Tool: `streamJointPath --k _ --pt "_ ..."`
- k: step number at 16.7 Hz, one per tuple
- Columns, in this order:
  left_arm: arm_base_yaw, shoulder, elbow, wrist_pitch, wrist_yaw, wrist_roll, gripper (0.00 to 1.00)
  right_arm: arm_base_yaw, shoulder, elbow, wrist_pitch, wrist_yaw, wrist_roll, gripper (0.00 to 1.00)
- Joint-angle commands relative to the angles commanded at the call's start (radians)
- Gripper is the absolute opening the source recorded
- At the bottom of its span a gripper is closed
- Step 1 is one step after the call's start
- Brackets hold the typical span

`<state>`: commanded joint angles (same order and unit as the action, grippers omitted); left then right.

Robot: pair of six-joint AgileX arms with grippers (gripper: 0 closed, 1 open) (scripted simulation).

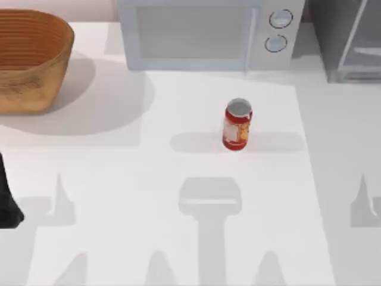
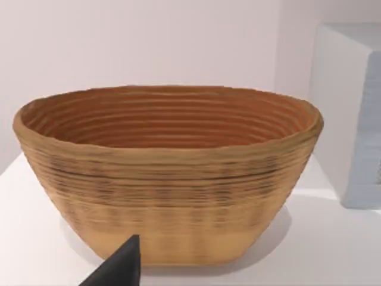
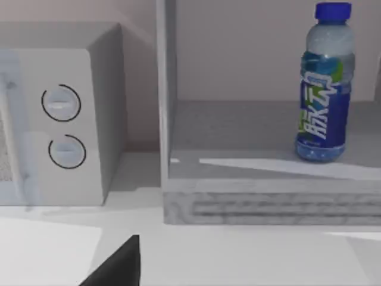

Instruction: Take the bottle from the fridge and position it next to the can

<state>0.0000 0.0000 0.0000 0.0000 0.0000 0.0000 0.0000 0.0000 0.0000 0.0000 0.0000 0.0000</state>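
bottle (image 3: 322, 89) in fridge (image 3: 250, 190), can (image 1: 237, 124) before microwave (image 1: 202, 33)

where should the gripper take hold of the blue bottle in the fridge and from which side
Probably around its labelled middle, coming in level through the front of the light grey fridge. The clear blue plastic bottle with the round blue cap stands upright on the fridge floor, its body straight-sided there.

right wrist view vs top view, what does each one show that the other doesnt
Right wrist view alone: the bottle standing upright on the fridge floor, and a dark fingertip of the right arm's gripper. Top view alone: the can upright on the table, the basket at the far left, and part of the left arm at the left edge. Both share the microwave with its two knobs, and the fridge.
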Motion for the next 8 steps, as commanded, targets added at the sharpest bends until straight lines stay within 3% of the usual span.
streamJointPath --k 4,8 --pt "0.0 0.0 0.0 0.0 0.0 0.0 1.0 -0.005 0.03 0.019 0.02 -0.003 0.0 1.0" --pt "0.0 0.0 0.0 0.0 0.0 0.0 1.0 -0.033 0.214 0.123 0.133 -0.026 0.001 1.0"
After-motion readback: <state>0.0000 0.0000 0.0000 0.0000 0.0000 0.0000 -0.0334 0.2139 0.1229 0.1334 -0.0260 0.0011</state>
